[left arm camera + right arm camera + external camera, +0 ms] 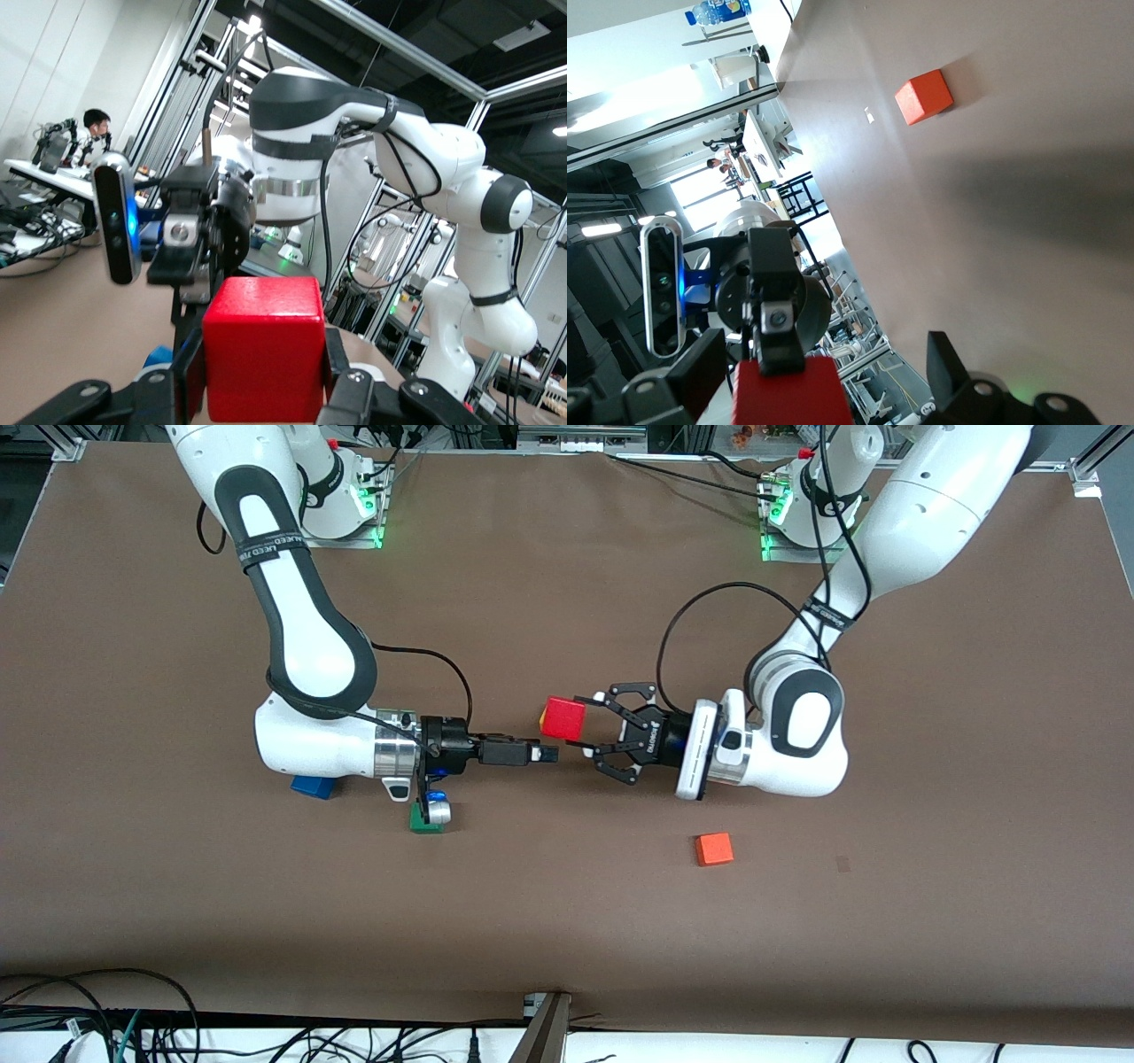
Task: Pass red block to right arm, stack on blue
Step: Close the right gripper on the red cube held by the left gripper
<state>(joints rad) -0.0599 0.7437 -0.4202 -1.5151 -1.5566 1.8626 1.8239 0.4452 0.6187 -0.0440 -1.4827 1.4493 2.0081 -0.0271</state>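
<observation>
My left gripper (583,724), the black linkage claw, is shut on the red block (563,718) and holds it in the air over the middle of the table. In the left wrist view the red block (263,359) fills the space between my left gripper's (261,376) pads. My right gripper (549,754) faces it, open, with its tips close to the block. In the right wrist view the red block (788,397) shows between my right gripper's (824,367) spread fingers (700,372), which do not touch it. The blue block (314,786) lies on the table, partly hidden under the right wrist; it also shows in the left wrist view (158,356).
A green cube (426,821) lies under the right wrist's silver cylinder (438,809). An orange-red cube (713,849) lies nearer the front camera than the left gripper, and shows in the right wrist view (923,97). A yellow edge (542,717) peeks out beside the red block.
</observation>
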